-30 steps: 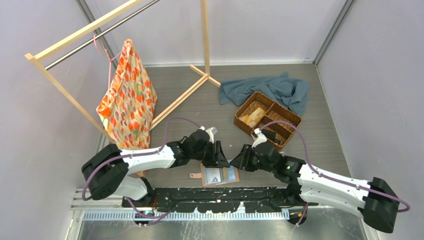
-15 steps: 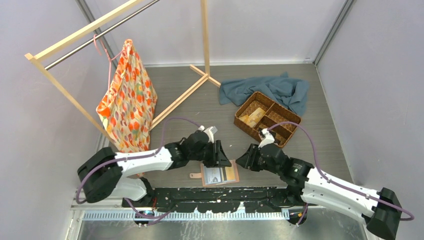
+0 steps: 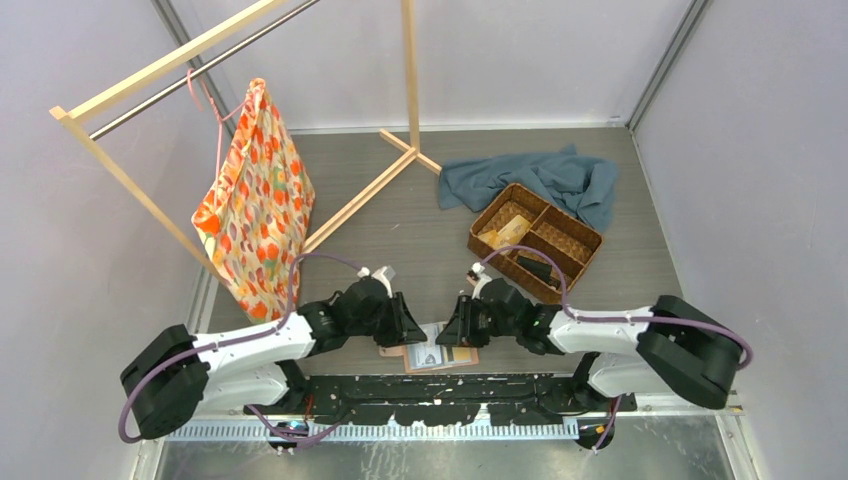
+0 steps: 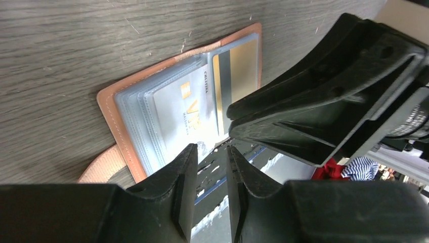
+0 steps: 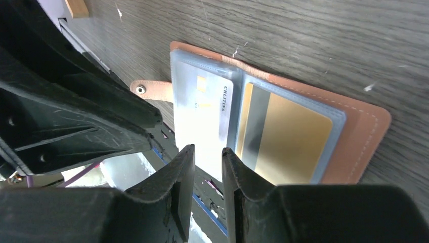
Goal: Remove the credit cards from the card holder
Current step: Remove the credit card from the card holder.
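Observation:
The salmon-pink card holder (image 3: pixel 432 356) lies open at the table's near edge, grey slots up. In the left wrist view the holder (image 4: pixel 109 109) shows a pale card (image 4: pixel 184 109) and a tan-gold card (image 4: pixel 243 61) in its slots. In the right wrist view the pale card (image 5: pixel 200 121) lies in its slot in the holder (image 5: pixel 364 147), beside the gold card (image 5: pixel 288 147). My left gripper (image 3: pixel 412 332) (image 4: pixel 211 152) hangs over the holder's left half, jaws slightly apart and empty. My right gripper (image 3: pixel 450 334) (image 5: pixel 208 151) is narrowly open and empty, its tips by the pale card's near end.
A brown woven basket (image 3: pixel 578 235) at the back right holds a tan card (image 3: pixel 505 232) and a dark item (image 3: pixel 540 270). A blue cloth (image 3: pixel 540 178) lies behind it. A wooden rack (image 3: pixel 355 200) with an orange patterned bag (image 3: pixel 255 200) stands at the left.
My right gripper has come left from near the basket to the holder. My left gripper has shifted left and lower over the holder's left half. The holder has stayed put.

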Action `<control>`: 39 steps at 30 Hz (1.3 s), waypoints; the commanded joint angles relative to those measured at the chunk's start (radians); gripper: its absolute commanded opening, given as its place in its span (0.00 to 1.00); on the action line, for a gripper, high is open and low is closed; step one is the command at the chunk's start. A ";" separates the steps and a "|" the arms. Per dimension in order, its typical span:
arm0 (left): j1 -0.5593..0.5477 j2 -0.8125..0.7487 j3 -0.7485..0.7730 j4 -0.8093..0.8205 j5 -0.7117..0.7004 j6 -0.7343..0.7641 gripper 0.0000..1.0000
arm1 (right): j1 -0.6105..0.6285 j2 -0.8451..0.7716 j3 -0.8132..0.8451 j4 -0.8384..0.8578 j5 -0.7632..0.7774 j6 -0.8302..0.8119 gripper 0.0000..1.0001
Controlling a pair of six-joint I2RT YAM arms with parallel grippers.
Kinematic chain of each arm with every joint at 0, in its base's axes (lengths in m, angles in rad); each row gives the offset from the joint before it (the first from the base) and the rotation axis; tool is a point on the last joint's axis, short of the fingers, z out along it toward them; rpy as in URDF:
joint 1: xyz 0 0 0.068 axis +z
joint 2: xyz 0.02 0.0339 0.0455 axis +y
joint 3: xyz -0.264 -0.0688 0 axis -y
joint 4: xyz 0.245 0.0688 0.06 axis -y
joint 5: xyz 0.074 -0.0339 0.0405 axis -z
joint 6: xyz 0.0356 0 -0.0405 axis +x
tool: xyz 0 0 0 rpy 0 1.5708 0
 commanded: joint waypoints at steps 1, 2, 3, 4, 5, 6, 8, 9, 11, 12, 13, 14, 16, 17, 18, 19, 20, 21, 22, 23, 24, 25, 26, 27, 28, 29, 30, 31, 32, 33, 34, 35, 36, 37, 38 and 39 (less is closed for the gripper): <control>0.012 -0.030 -0.026 -0.018 -0.036 0.002 0.28 | -0.001 0.079 0.030 0.190 -0.053 0.051 0.31; 0.014 -0.031 -0.034 -0.013 -0.038 -0.001 0.28 | -0.001 0.084 0.028 0.192 -0.044 0.055 0.31; 0.015 -0.031 -0.041 -0.008 -0.037 -0.004 0.28 | -0.001 0.087 0.026 0.188 -0.034 0.058 0.31; 0.016 -0.030 -0.046 0.000 -0.037 -0.005 0.28 | -0.001 0.088 0.025 0.183 -0.026 0.058 0.31; 0.016 -0.029 -0.051 0.007 -0.037 -0.005 0.28 | -0.001 0.086 0.025 0.174 -0.019 0.057 0.32; 0.016 -0.027 -0.053 0.014 -0.037 -0.005 0.28 | -0.001 0.085 0.025 0.163 -0.014 0.056 0.32; 0.017 -0.016 -0.054 0.029 -0.035 -0.003 0.28 | -0.002 0.085 0.025 0.144 -0.005 0.052 0.33; 0.017 -0.007 -0.054 0.040 -0.032 -0.004 0.28 | -0.001 0.084 0.023 0.140 0.001 0.051 0.33; 0.017 0.018 -0.054 0.054 -0.021 -0.003 0.28 | -0.002 0.088 0.021 0.133 0.010 0.051 0.33; 0.016 0.032 -0.053 0.087 -0.015 -0.003 0.27 | -0.001 0.092 0.020 0.129 0.013 0.049 0.33; 0.017 0.048 -0.051 0.099 -0.008 -0.004 0.27 | -0.002 0.095 0.018 0.128 0.016 0.048 0.33; 0.016 0.066 -0.049 0.111 -0.001 -0.005 0.27 | -0.001 0.099 0.016 0.130 0.020 0.048 0.33; 0.017 0.087 -0.047 0.128 0.009 -0.008 0.26 | -0.001 0.107 0.011 0.137 0.021 0.050 0.33; 0.017 0.095 -0.046 0.134 0.012 -0.008 0.26 | -0.003 0.111 0.011 0.139 0.021 0.050 0.33; 0.017 0.101 -0.045 0.137 0.014 -0.009 0.25 | -0.002 0.114 0.011 0.141 0.019 0.049 0.33; 0.017 0.104 -0.045 0.137 0.014 -0.009 0.25 | -0.003 0.116 0.010 0.142 0.019 0.051 0.33; 0.017 0.107 -0.043 0.139 0.013 -0.007 0.25 | -0.003 0.117 0.009 0.145 0.019 0.051 0.33; 0.017 0.109 -0.042 0.139 0.012 -0.005 0.25 | -0.004 0.115 0.006 0.147 0.019 0.053 0.32; 0.017 0.111 -0.041 0.139 0.011 -0.005 0.25 | -0.005 0.112 0.003 0.147 0.020 0.055 0.32; 0.017 0.112 -0.040 0.139 0.011 -0.005 0.25 | -0.006 0.108 0.000 0.146 0.022 0.056 0.32; 0.017 0.114 -0.040 0.139 0.011 -0.005 0.25 | -0.008 0.101 -0.003 0.145 0.023 0.057 0.32; 0.017 0.115 -0.040 0.137 0.009 -0.005 0.25 | -0.009 0.090 -0.006 0.139 0.028 0.057 0.32; 0.016 0.115 -0.040 0.137 0.010 -0.005 0.25 | -0.009 0.075 -0.008 0.126 0.037 0.055 0.31; 0.017 0.113 -0.039 0.136 0.009 -0.005 0.25 | -0.010 0.048 -0.009 0.099 0.049 0.053 0.31; 0.017 0.111 -0.038 0.134 0.010 -0.004 0.24 | -0.008 0.022 -0.010 0.075 0.063 0.047 0.31; 0.017 0.106 -0.035 0.129 0.010 -0.002 0.24 | -0.008 0.001 -0.009 0.056 0.075 0.039 0.31; 0.017 0.101 -0.030 0.119 0.011 0.001 0.24 | -0.008 -0.019 -0.007 0.030 0.087 0.031 0.32; 0.017 0.095 -0.020 0.104 0.011 0.006 0.24 | -0.009 -0.035 -0.005 -0.002 0.094 0.022 0.32; 0.016 0.089 -0.009 0.086 0.012 0.014 0.24 | -0.010 -0.047 -0.002 -0.022 0.100 0.014 0.32; 0.017 0.084 0.006 0.070 0.011 0.022 0.24 | -0.010 -0.054 -0.001 -0.033 0.104 0.008 0.32; 0.017 0.077 0.020 0.063 0.012 0.030 0.24 | -0.010 -0.055 0.000 -0.037 0.105 0.004 0.32; 0.016 0.071 0.032 0.041 0.011 0.034 0.24 | -0.010 -0.051 0.002 -0.038 0.102 -0.001 0.32; 0.016 0.066 0.043 0.029 0.011 0.039 0.24 | -0.010 -0.041 0.003 -0.036 0.098 -0.003 0.32; 0.016 0.061 0.050 0.024 0.009 0.044 0.24 | -0.012 -0.031 0.003 -0.028 0.093 -0.004 0.32; 0.016 0.059 0.057 0.022 0.009 0.046 0.24 | -0.011 -0.019 0.002 -0.017 0.088 0.000 0.32; 0.016 0.057 0.060 0.023 0.011 0.046 0.24 | -0.011 -0.010 0.001 -0.003 0.084 0.005 0.31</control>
